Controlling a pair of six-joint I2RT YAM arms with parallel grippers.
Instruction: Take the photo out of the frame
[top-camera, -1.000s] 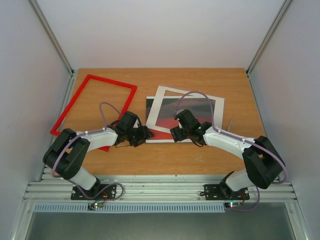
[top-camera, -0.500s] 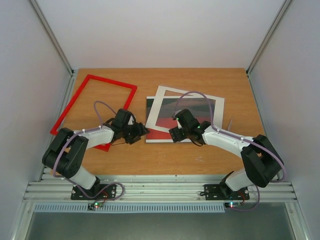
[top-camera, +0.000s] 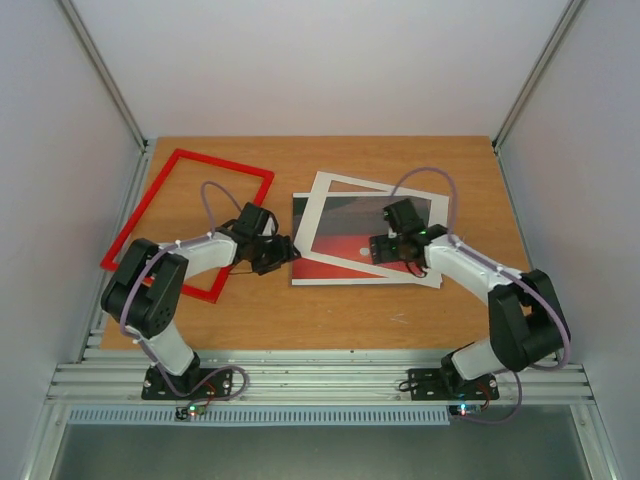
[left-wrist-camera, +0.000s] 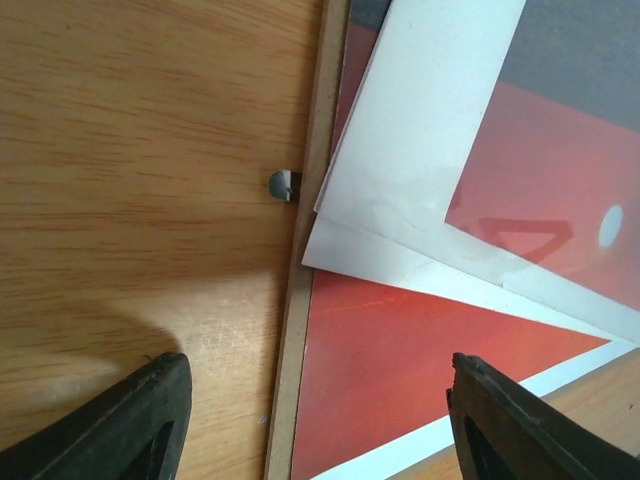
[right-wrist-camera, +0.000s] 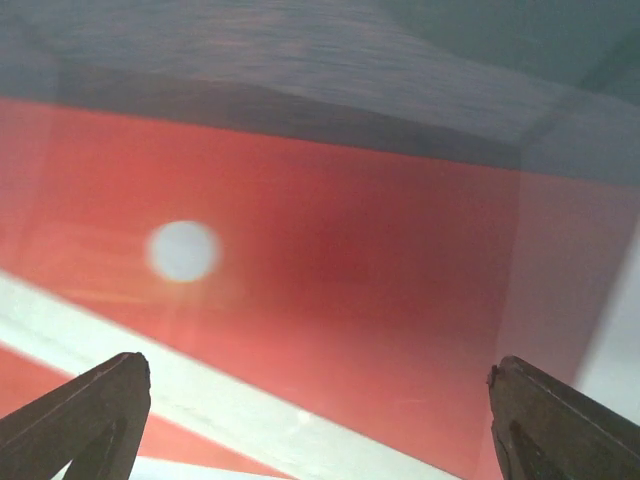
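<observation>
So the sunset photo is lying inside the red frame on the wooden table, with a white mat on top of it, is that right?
Not quite: the photo is not inside the red frame. The frame lies empty at the left, with bare wood showing through it, and the photo lies to its right. The top external view shows this. The white mat does lie on top of the photo, on the wooden table.

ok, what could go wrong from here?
1. The white mat lies skewed on top of the photo; the open right claw above its pane could drag or pin the mat instead of the print.
2. The open left claw sits at the stack's left edge, where the photo lies flat on the backing board; it may pinch both, or crease the print.
</observation>
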